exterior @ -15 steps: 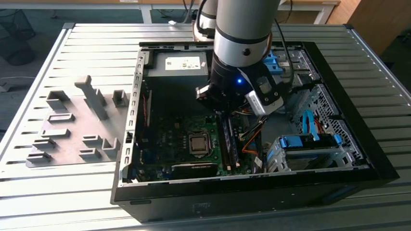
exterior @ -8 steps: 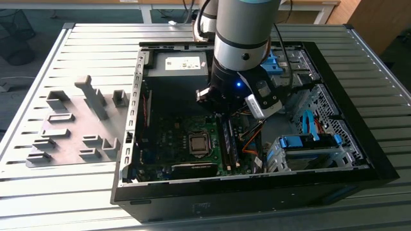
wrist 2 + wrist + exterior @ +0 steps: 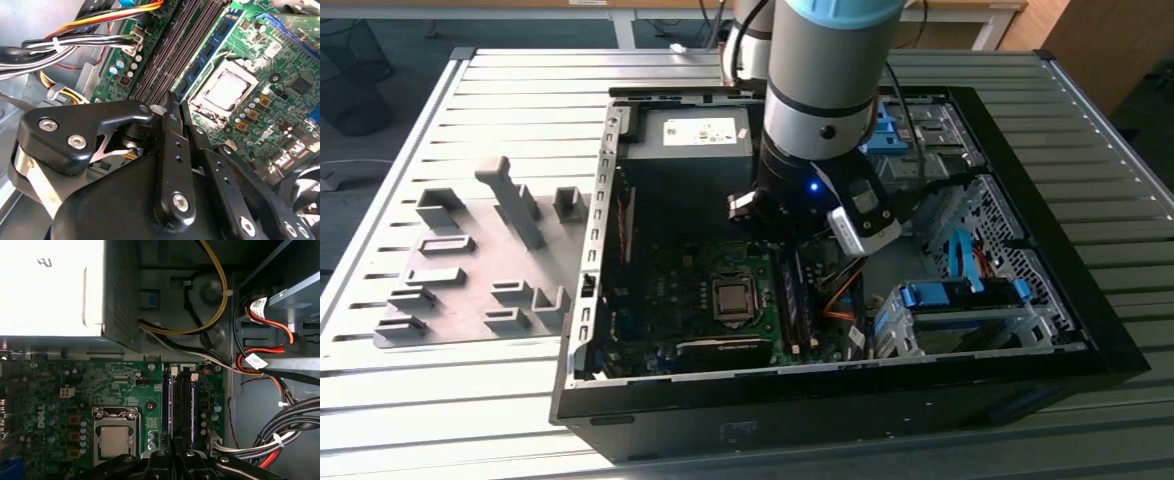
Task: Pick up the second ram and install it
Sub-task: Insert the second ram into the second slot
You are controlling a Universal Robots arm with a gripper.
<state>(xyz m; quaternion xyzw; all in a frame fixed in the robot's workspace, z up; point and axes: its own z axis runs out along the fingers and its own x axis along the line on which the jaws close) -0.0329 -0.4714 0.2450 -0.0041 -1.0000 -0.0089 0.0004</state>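
Note:
My gripper (image 3: 790,243) reaches down into the open computer case (image 3: 587,330), over the memory slots beside the processor socket (image 3: 734,298). Its fingers are shut on the second ram (image 3: 183,407), a thin dark strip standing on edge in line with the slots. In the second wrist view the ram's (image 3: 216,44) chip side runs away from the gripper (image 3: 172,100) next to the socket (image 3: 225,90). In the first wrist view the gripper (image 3: 175,446) grips the strip around its middle. How deep the ram sits in the slot is hidden.
A power supply (image 3: 694,135) fills the case's far end. Bundled cables (image 3: 260,440) and a blue drive cage (image 3: 961,295) crowd the exterior view's right. Grey holder blocks (image 3: 480,260) stand on the slatted table at the exterior view's left.

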